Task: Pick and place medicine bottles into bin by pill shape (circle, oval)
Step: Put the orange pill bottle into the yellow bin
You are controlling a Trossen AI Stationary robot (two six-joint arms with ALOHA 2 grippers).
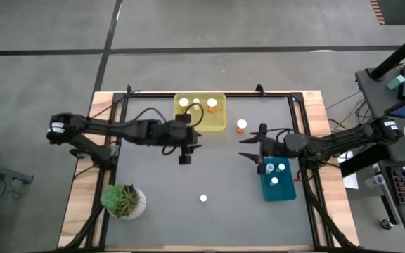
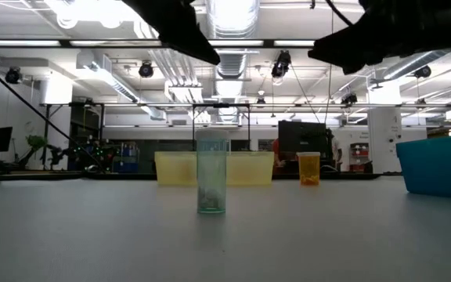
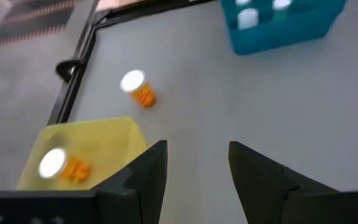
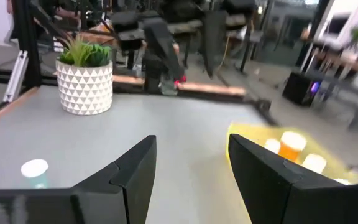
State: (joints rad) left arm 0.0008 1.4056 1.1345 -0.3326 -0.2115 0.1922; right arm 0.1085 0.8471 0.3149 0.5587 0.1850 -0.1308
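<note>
A small clear bottle with a white cap (image 1: 204, 199) stands on the grey table near its front middle; it also shows in the low view (image 2: 211, 174) and the right wrist view (image 4: 35, 169). An orange bottle with a white cap (image 1: 241, 126) stands right of the yellow bin (image 1: 220, 124) and shows in the left wrist view (image 3: 138, 89). The yellow bin holds four bottles (image 1: 211, 104). The teal bin (image 1: 289, 194) holds a few white-capped bottles (image 1: 281, 168). My left gripper (image 1: 190, 149) hovers open and empty just in front of the yellow bin. My right gripper (image 1: 248, 147) hovers open and empty left of the teal bin.
A potted green plant (image 1: 124, 201) stands at the table's near left corner. A black frame (image 1: 209, 93) runs around the table's edge. Bare grey table lies between the two bins and around the clear bottle.
</note>
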